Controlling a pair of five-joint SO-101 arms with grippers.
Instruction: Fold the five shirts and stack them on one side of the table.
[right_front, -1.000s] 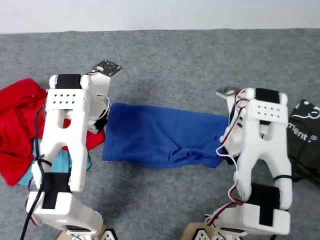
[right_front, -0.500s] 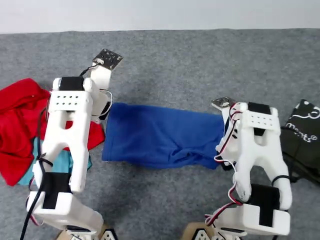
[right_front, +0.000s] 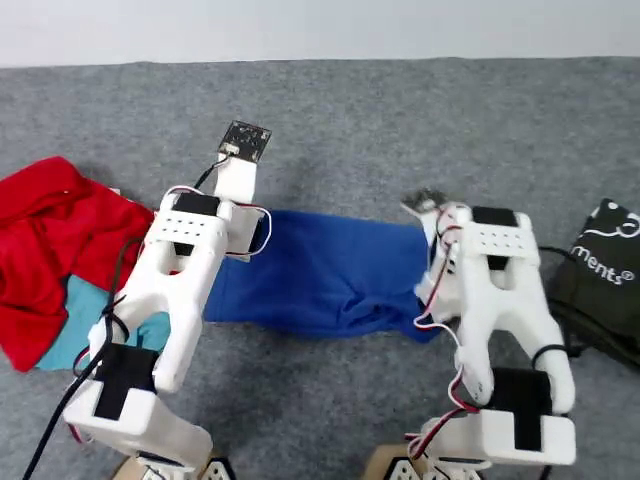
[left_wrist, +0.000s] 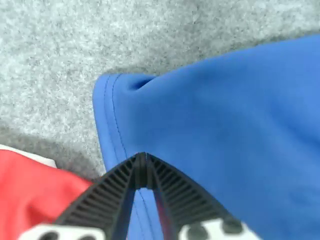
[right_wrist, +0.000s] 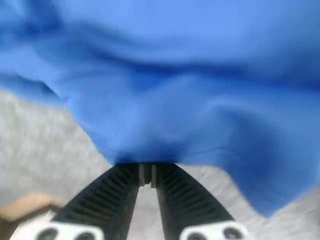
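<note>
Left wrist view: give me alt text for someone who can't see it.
The left pincer, jaws shut, has its tips over the hemmed edge of a blue shirt that lies on a gray carpeted table. Part of a red shirt shows near the blue shirt's edge, beside the pincer.

A robotics lab bench.
A grey, carpet-like desk (right_front: 400, 110) stood against a bare white wall (right_front: 320, 30) and carried a left arm (right_front: 165, 300) and a right arm (right_front: 505, 300), both white plastic with loose wires (right_front: 440, 290) exposed.
</note>
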